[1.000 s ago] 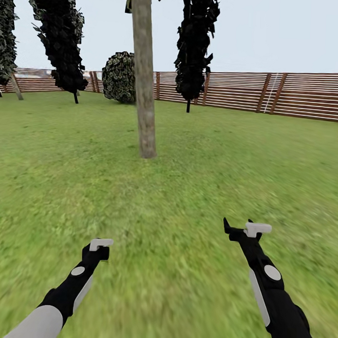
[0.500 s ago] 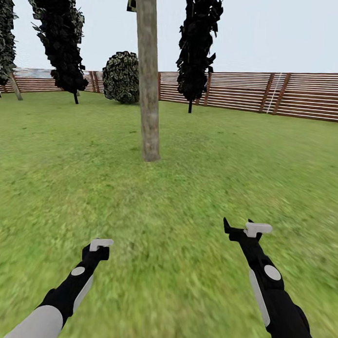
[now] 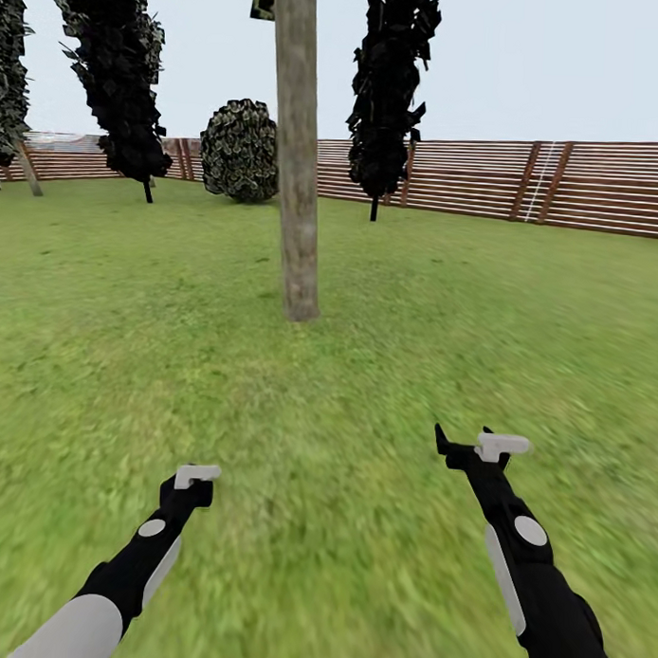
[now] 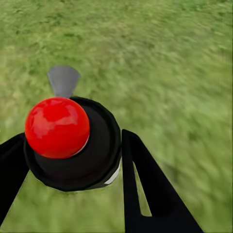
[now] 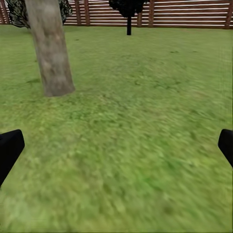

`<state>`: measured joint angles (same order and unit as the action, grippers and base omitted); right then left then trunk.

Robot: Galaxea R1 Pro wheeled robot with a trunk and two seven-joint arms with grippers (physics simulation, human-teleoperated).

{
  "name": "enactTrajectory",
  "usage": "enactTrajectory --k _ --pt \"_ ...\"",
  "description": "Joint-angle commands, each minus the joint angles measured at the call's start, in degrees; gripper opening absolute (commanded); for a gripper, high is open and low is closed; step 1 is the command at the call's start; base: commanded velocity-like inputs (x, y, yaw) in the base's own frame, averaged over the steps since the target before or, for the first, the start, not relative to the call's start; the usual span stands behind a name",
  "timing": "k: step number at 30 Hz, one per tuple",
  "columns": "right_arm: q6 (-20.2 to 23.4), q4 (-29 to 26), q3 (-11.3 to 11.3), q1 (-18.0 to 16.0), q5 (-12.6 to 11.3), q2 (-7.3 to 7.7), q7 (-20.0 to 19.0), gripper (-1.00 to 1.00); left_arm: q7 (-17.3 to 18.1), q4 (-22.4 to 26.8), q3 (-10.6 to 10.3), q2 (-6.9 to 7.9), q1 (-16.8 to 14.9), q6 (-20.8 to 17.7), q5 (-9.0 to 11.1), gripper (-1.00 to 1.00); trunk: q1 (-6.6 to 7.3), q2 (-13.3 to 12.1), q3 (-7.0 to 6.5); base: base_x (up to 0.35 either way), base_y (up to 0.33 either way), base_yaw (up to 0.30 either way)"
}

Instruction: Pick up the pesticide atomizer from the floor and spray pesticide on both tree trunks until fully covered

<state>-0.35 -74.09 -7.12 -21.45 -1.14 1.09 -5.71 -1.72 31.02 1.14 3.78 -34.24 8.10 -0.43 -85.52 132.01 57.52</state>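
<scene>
Rolling closer: the pale mottled tree trunk [image 3: 297, 157] ahead of my tools looms bigger. Left tool [image 4: 68, 155] clamps the black red-capped atomizer [image 4: 73, 143]; right tool [image 5: 116, 150] gapes empty.

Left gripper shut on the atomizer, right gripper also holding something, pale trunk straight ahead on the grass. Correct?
Not quite. The right gripper is open and empty: the right wrist view shows its fingers wide apart over bare grass. The left gripper does hold the atomizer, and the pale trunk stands ahead.

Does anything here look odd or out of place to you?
Nothing looks spilled or broken. One curious sight: in the left wrist view, a black bottle with a red ball top sits between the left gripper's fingers. The pale tree trunk stands upright on the grass.
</scene>
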Motion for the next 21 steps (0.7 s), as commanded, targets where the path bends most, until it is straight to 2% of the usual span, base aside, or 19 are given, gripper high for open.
enactTrajectory --k 1,21 --pt "0.0 0.0 0.0 0.0 0.0 -0.01 0.0 1.0 -0.01 0.01 0.0 0.0 0.0 -0.01 -0.01 -1.0 0.0 0.0 0.0 0.303 0.164 0.0" --pt "0.0 -0.02 0.0 0.0 0.0 -0.02 0.0 1.0 0.0 0.01 0.0 0.0 -0.02 0.06 -0.01 -1.0 0.0 0.0 0.0 0.314 0.136 0.0"
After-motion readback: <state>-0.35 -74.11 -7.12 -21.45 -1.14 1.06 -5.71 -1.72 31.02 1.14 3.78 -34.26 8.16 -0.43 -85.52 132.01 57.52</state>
